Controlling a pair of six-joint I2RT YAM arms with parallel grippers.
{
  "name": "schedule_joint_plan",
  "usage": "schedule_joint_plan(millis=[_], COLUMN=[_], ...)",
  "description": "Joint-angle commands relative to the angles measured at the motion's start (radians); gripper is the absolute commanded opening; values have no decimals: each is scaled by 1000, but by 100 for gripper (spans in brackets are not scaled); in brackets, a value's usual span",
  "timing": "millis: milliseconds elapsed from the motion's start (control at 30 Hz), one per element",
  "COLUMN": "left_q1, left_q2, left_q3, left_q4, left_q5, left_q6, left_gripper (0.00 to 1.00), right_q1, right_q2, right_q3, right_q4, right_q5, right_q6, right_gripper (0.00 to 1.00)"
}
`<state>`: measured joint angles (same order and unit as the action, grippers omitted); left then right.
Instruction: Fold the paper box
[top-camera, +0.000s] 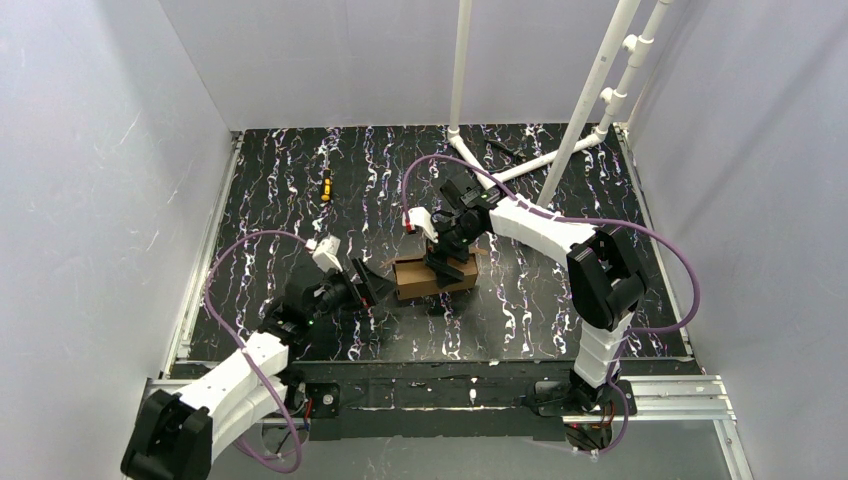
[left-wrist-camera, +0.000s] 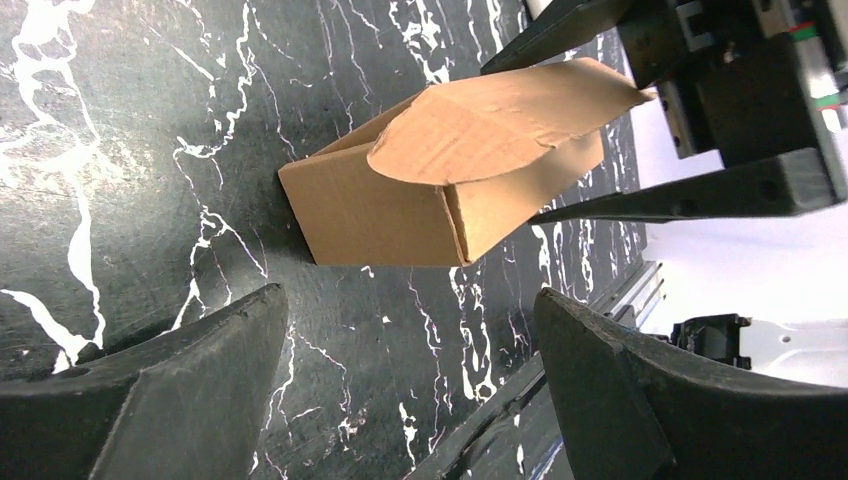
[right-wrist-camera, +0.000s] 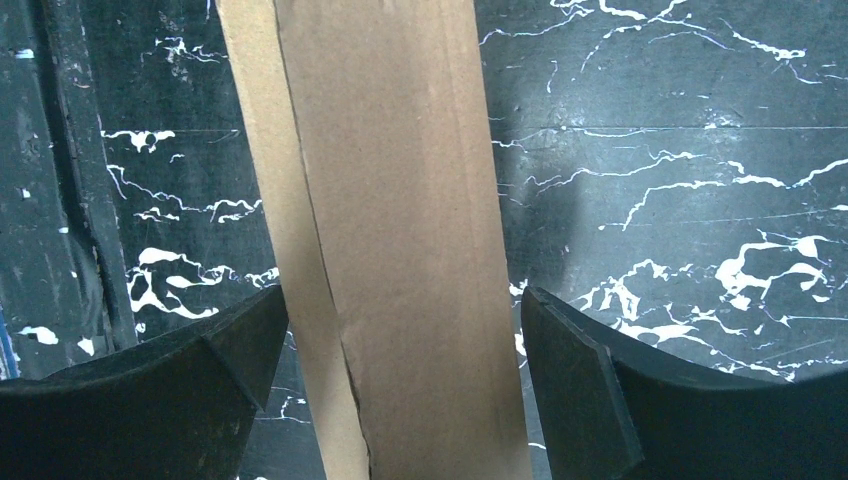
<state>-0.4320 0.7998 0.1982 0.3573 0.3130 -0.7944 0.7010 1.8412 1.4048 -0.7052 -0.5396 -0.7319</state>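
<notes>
Box: small brown corrugated cardboard box, body already formed, lying mid-way across the black white-veined worktop; its rounded lid flap stands lifted, not tucked.
Right gripper: above the box, jaws spread to either side of the cardboard, no pinch visible.
Left gripper: just beside the box's left end, jaws spread, holding nothing.
Step (judged): closing the flap.
How: brace the body with the left arm so it cannot slide; press the flap down along its crease, slowly (corrugated board springs back).
Around: small yellow-and-black tool, well apart; white pipe frame at the far side.
In the way: nothing on the worktop; the two grippers crowd each other at the box.
</notes>
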Motion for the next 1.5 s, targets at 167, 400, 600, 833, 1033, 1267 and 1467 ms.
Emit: schedule_joint_plan(millis=[167, 400, 600, 833, 1033, 1267, 1467], left_q1=[-104, -135, -143, -143, -143, -140, -112], left_q2=[172, 265, 332, 332, 345, 308, 165], left_q3=[120, 156, 194, 200, 226, 234, 206], left_q4=[35, 37, 39, 38, 36, 25, -48], left_q5=[-138, -236, -252, -255, -221, -196, -140], left_q6=[9, -54, -74, -26, 10, 23, 19], left_gripper=[85, 64, 47, 43, 44, 47, 51], right_q1=[-7, -9, -10, -46, -88, -91, -92], right_q2=[6, 6, 2, -29, -62, -67, -84], right_q3=[28, 20, 11, 33, 47, 40, 11], right_q4=[12, 26, 29, 12, 19, 42, 79], right_q5=[-46, -55, -62, -107, -124, -111, -84], right_q6=[24, 38, 40, 46, 63, 80, 97], right_gripper=[92, 89, 88, 90, 91, 87, 85])
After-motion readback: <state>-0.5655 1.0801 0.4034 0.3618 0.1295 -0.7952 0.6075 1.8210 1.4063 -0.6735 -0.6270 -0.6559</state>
